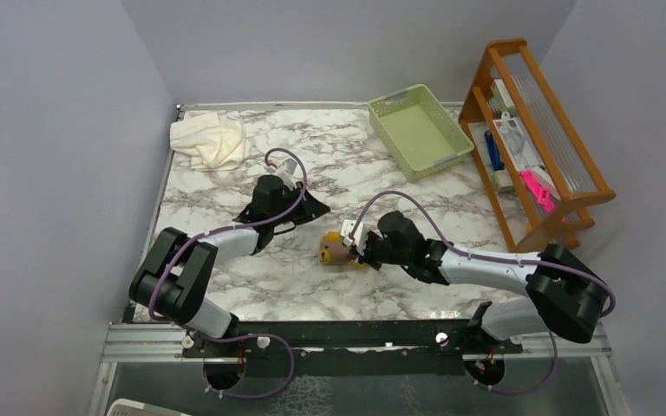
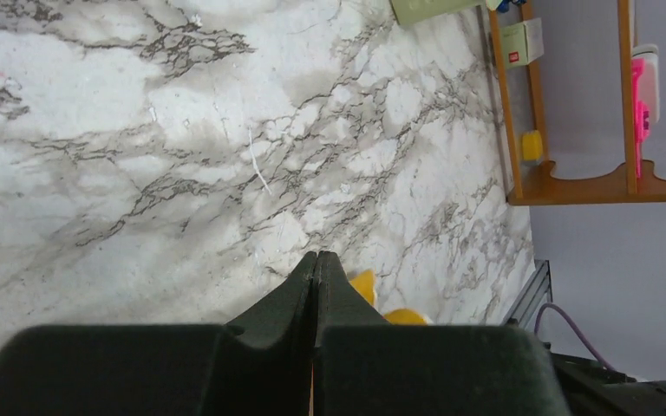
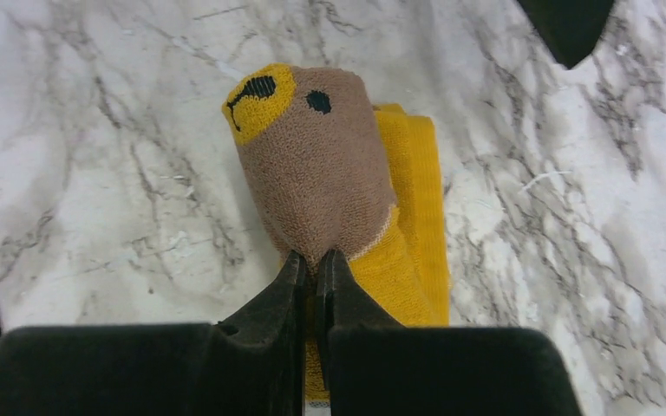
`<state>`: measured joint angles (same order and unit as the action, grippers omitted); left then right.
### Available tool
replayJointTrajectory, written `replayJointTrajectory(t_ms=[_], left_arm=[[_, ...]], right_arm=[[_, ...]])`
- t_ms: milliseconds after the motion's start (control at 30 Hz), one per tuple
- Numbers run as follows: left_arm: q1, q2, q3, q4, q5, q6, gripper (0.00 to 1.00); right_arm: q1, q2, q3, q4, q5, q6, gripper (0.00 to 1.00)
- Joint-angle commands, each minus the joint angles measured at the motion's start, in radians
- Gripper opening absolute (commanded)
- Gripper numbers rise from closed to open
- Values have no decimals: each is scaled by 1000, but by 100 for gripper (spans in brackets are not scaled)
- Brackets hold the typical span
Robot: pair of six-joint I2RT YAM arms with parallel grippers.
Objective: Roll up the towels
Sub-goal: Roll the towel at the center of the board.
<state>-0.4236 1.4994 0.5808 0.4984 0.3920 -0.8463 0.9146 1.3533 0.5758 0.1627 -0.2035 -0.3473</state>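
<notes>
A tan-brown towel (image 3: 316, 165) with a yellow patch and dark stitched marks lies bunched into a stubby roll on the marble table (image 1: 251, 286). Mustard-yellow towel cloth (image 3: 412, 191) shows under it and to its right. My right gripper (image 3: 315, 260) is shut, pinching the near edge of the brown towel; in the top view the gripper (image 1: 362, 253) sits just right of the roll (image 1: 336, 250). My left gripper (image 2: 316, 260) is shut with nothing in it, low over the table, up and left of the roll (image 1: 323, 211). A cream-white towel (image 1: 210, 140) lies crumpled at the back left.
A pale green basket (image 1: 420, 130) stands at the back, right of centre. A wooden rack (image 1: 538, 139) holding small items lines the right edge. Grey walls close in the left side and the back. A metal rail (image 1: 355, 342) runs along the near edge.
</notes>
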Motion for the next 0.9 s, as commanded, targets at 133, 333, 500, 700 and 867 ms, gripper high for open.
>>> replayJointTrajectory(t_ms=[133, 333, 500, 700, 867], left_arm=[[0, -36, 64, -70, 8, 72, 0], [-1, -87, 66, -122, 13, 102, 0], [-1, -150, 31, -123, 25, 86, 0], [0, -226, -32, -155, 3, 69, 0], [1, -293, -57, -213, -32, 64, 15]], right_arm=[[-94, 43, 52, -14, -270, 250, 1], [-213, 157, 157, -93, -418, 374, 1], [-278, 319, 256, -125, -546, 485, 1], [-393, 566, 378, -160, -810, 645, 1], [-459, 630, 361, -38, -892, 805, 1]])
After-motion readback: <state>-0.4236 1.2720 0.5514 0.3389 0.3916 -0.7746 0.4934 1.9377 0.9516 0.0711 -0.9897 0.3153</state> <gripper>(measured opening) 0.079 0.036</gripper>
